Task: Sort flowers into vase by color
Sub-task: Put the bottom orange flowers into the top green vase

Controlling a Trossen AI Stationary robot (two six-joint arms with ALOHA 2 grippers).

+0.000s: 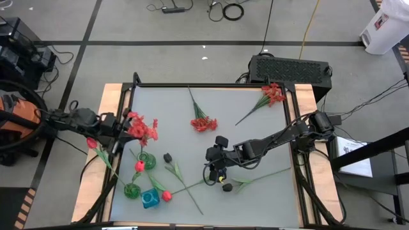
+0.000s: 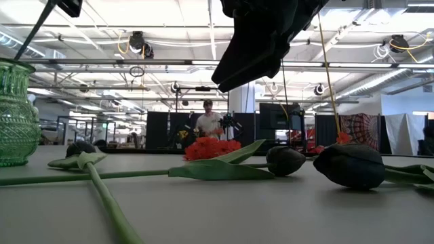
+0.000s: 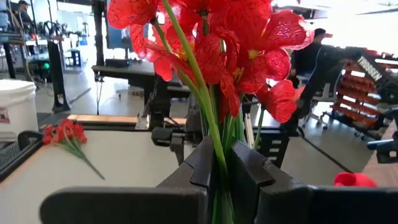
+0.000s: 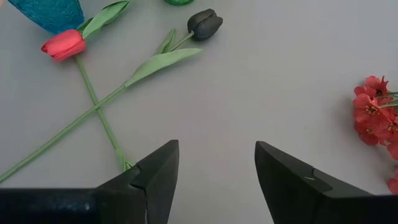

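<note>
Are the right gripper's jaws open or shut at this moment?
Open. The right gripper shows a wide gap of bare table between its jaws, nothing held, hovering near a black bud.

tabletop: grey matte tabletop [image 1: 255, 137] with pale wooden side strips
box: black perforated metal box [image 1: 291, 67] at the far edge
container: white plastic container [image 1: 385, 25] on the floor
person: in a white shirt [image 2: 208, 122], standing far back

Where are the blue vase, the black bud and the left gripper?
blue vase [image 1: 150, 199]: high view, on its rim.
black bud [image 4: 204, 23]: right wrist view, middle of the bloom.
left gripper [image 3: 222, 177]: left wrist view, between its fingertips, shut on red flower stems.
</note>
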